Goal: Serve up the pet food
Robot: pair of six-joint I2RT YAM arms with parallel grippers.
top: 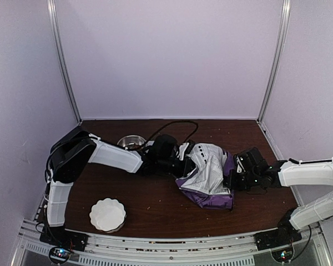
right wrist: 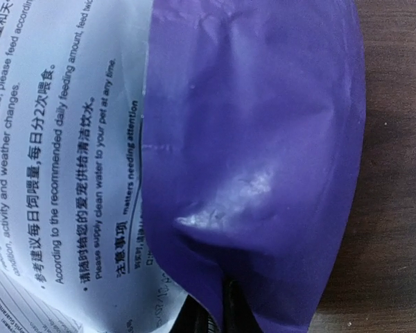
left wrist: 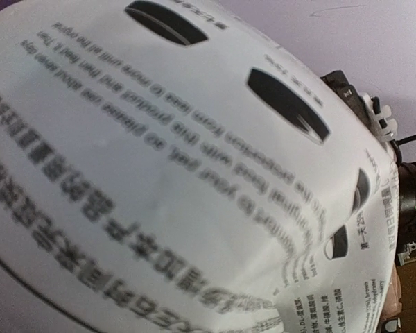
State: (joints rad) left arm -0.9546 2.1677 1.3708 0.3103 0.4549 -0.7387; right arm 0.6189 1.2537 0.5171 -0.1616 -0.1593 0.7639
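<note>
Pet food lies in the printed bag held between both grippers. Left gripper (top: 180, 160): clenched on white printed end of bag (top: 208, 174), fingers hidden behind print in wrist view. Right gripper (top: 231, 180): clamped on purple edge, dark fingertip (right wrist: 230, 312) against film. Bag position: slumped on brown table (top: 155, 205) between both arms. Behind left arm, shiny metal bowl (top: 131, 141), contents too dim to read. Near front left, white scalloped dish (top: 107, 214), well apart from bag.
</note>
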